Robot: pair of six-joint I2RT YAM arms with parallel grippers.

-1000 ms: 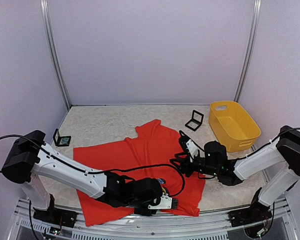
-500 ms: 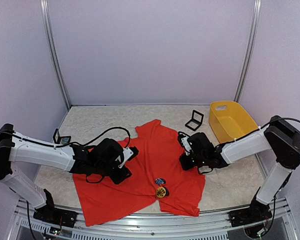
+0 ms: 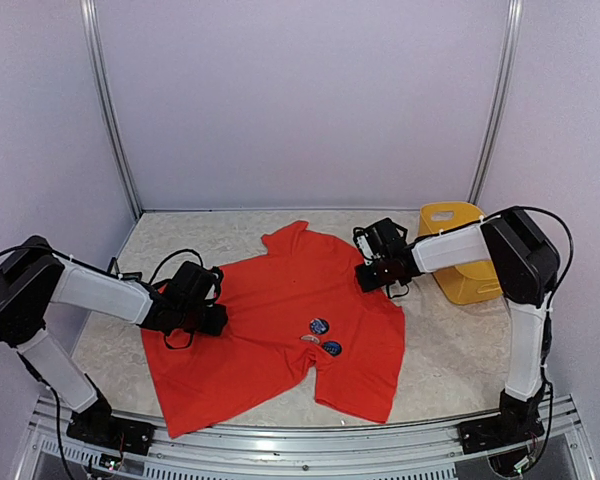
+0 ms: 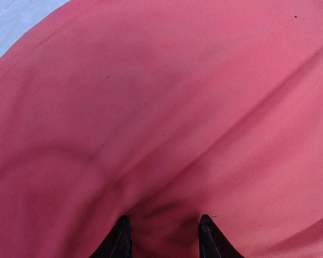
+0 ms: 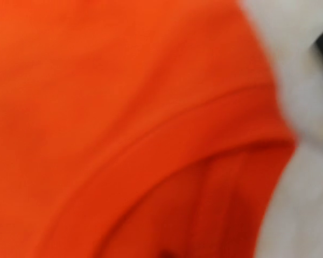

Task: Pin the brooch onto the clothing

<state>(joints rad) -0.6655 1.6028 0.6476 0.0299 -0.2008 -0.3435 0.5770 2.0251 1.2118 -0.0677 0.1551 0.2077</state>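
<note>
Left arm at the shirt's lower body, right arm at the collar, the brooches lying on the shirt front.

From above, the red-orange short-sleeved soft-fabric T-shirt [image 3: 270, 300] lies spread on the pale speckled table [image 3: 180, 240]. A cluster of small round brooches [image 3: 320, 326] sits on its chest; whether any is pinned I can't tell. The left gripper [image 3: 210, 319] is on the lower body and the right gripper [image 3: 368, 274] at the collar, beside the yellow plastic basket [image 3: 450, 214]. To my eye they are keeping the cloth flat for pinning. The left wrist view shows its fingertips [image 4: 121, 237] partway apart, a ruck of fabric between them. The right wrist view is a blur of shirt. That gripper is closed tight, but I can't say whether it has caught cloth.
</note>
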